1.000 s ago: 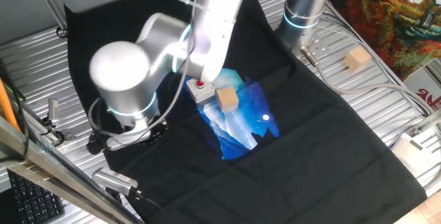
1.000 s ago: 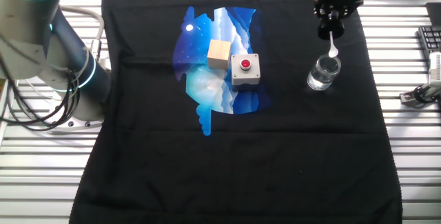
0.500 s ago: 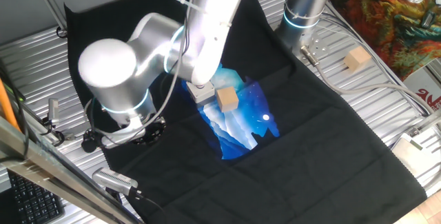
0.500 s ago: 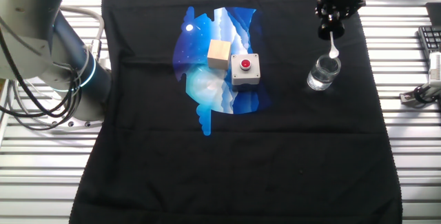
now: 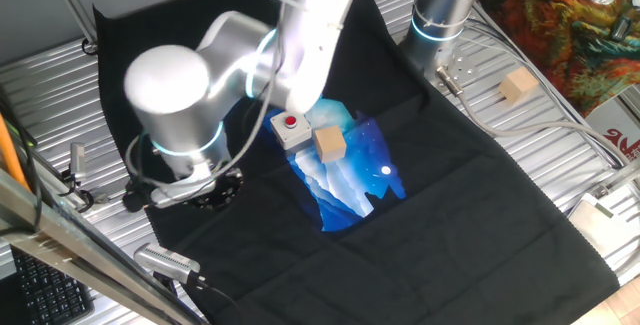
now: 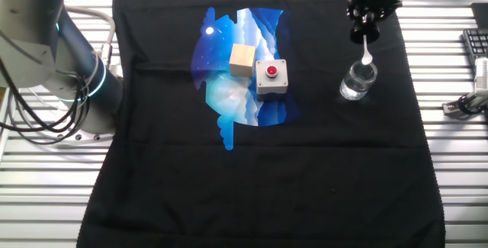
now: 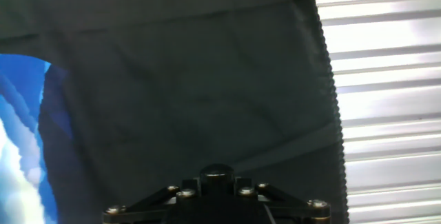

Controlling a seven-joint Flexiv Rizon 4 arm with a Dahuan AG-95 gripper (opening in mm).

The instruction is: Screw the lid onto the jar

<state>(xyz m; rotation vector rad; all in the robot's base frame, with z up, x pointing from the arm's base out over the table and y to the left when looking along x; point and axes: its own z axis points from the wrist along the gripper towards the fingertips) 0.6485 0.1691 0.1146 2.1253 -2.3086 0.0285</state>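
In one fixed view the arm (image 5: 300, 55) hides the jar and lid entirely; the button box (image 5: 291, 129) and tan cube show beside it. In the other fixed view the gripper (image 6: 364, 20) is cut by the top edge above the jar (image 6: 357, 81), its jaws too dark to read. The hand view shows only a mount (image 7: 215, 193), fingers unseen.

Black cloth (image 6: 267, 179) with a blue-white print (image 6: 229, 88); tan cube (image 6: 242, 59); grey box (image 6: 271, 78), red button.
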